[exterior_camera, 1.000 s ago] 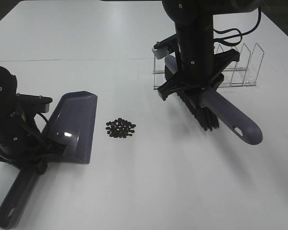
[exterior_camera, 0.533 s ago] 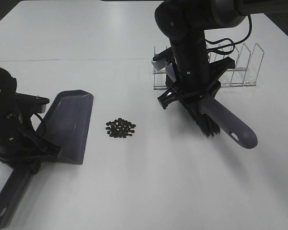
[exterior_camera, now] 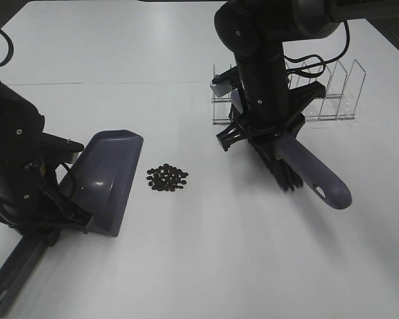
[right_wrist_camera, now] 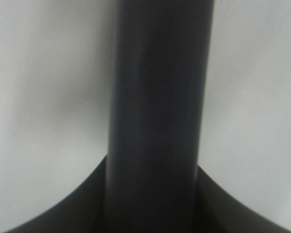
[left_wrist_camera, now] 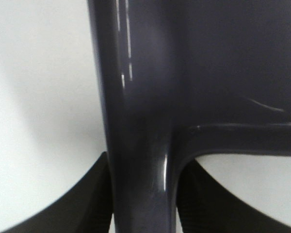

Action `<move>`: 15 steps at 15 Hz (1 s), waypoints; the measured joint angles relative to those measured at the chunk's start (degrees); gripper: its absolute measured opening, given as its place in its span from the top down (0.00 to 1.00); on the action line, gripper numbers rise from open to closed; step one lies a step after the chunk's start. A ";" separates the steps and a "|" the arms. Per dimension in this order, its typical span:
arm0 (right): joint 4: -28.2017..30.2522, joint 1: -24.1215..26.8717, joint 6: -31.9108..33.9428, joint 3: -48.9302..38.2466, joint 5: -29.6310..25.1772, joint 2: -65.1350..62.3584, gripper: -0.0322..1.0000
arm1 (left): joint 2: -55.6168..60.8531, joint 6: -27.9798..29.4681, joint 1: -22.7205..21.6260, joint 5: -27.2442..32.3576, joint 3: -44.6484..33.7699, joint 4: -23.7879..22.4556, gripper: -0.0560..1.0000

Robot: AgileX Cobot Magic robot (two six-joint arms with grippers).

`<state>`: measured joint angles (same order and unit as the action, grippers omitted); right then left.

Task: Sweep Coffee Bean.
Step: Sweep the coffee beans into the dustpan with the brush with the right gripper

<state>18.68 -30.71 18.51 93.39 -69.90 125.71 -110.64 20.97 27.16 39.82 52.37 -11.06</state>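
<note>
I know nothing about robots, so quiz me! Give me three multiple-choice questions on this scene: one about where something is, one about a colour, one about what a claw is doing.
1. Where is the cluster of small dark brown coffee beans?
A) on the white table, between the grey-purple plastic dustpan and the black-bristled brush
B) inside the dustpan
C) under the brush's bristles

2. What colour is the brush's handle?
A) red
B) yellow
C) grey-purple

3. What is the left claw doing?
A) hanging open and empty
B) shut on the dustpan's handle
C) pinching a bean

Answers:
1 A, the beans lie on bare table between both tools.
2 C, the handle matches the dustpan.
3 B, its fingers press both sides of the handle.
</note>
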 joint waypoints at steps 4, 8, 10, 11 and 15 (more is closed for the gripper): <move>-0.06 0.00 1.49 0.00 0.00 0.00 0.68 | -0.17 0.17 0.06 0.29 0.23 -0.17 0.62; -2.12 -1.55 2.06 4.58 0.00 3.78 0.68 | -0.17 0.17 0.06 0.34 0.23 -0.23 0.62; -3.44 -3.27 2.12 8.02 -0.46 6.13 0.68 | -0.17 0.11 0.06 0.34 0.23 -0.23 0.62; -4.81 -4.35 2.12 10.43 -0.57 7.91 0.68 | -0.17 0.00 0.06 0.34 0.23 -0.23 0.62; -12.78 -7.79 2.12 18.96 -0.63 13.81 0.68 | -0.17 -0.86 0.06 0.40 0.29 -0.23 0.62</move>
<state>5.90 -38.50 20.63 112.36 -70.53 139.52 -110.81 20.11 27.22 40.22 52.65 -11.29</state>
